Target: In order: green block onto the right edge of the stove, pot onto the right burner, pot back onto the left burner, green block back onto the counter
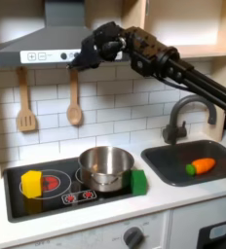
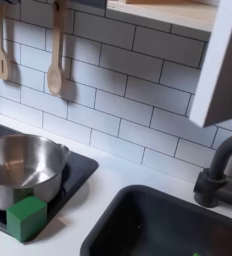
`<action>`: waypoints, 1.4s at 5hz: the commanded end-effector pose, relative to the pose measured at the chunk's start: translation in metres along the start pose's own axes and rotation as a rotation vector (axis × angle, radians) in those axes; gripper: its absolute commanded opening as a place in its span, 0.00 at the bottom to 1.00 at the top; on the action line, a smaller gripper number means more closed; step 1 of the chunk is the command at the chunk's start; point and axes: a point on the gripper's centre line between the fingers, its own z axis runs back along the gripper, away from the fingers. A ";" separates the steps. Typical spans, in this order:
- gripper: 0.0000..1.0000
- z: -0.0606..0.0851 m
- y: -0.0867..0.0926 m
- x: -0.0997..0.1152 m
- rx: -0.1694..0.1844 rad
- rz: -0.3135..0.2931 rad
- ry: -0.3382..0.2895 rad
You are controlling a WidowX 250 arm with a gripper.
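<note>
White subway tile backs our toy kitchen, with two wooden utensils hanging on it and the smooth white counter (image 1: 173,195) running below. Our gripper (image 1: 87,55) is parked high against the grey range hood (image 1: 42,44), well above everything on the worktop; its fingers are too dark and small for us to tell whether they are spread or pressed together, and nothing seems to be between them.

Far below the gripper, and a little toward the first exterior view's right, the small bright green cube-like block (image 1: 138,181) rests on the near right edge of the flat black stove (image 1: 27,206). Just beside the block, almost touching, sits the shiny round stainless-steel pot (image 1: 106,167), which covers the right-hand burner in the first exterior view. A yellow block (image 1: 31,182) lies on the other burner, and an orange-and-green toy carrot (image 1: 200,166) rests in the dark grey sink basin (image 1: 164,160).

We judge the first two steps done, so returning the pot to the left burner is in hand. Next we must descend a long way, open over the pot's rim, grip it, and mind the yellow block occupying the target burner.
</note>
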 end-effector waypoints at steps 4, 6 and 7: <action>0.00 0.004 0.000 -0.004 0.000 -0.023 0.015; 0.00 0.000 -0.003 -0.032 -0.009 -0.067 0.135; 0.00 0.004 -0.012 -0.041 -0.049 -0.090 0.195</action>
